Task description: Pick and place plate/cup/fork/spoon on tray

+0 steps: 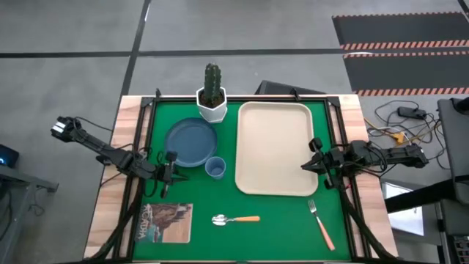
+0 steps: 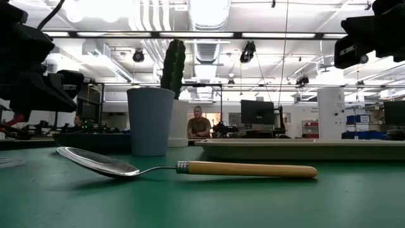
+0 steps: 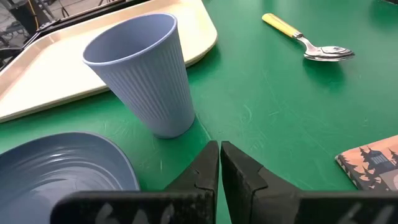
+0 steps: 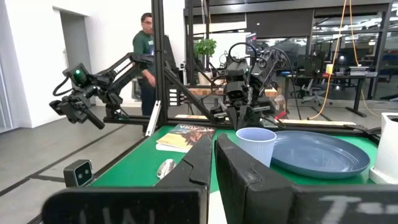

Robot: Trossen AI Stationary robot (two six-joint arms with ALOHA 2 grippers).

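The slate-blue plate (image 1: 191,141) lies on the green mat, left of the cream tray (image 1: 275,149). The light-blue cup (image 1: 215,168) stands upright between them, near the plate's near right edge. The spoon (image 1: 236,219) lies toward the mat's near edge, bowl to the left. The fork (image 1: 320,222) lies near the tray's near right corner. My left gripper (image 3: 219,163) is shut and empty, left of the cup (image 3: 142,73). My right gripper (image 4: 213,157) is shut and empty, above the tray's right edge.
A cactus in a white hexagonal pot (image 1: 212,97) stands at the mat's far edge between plate and tray. A picture card (image 1: 165,222) lies at the near left. A person (image 2: 199,123) sits in the room beyond the table.
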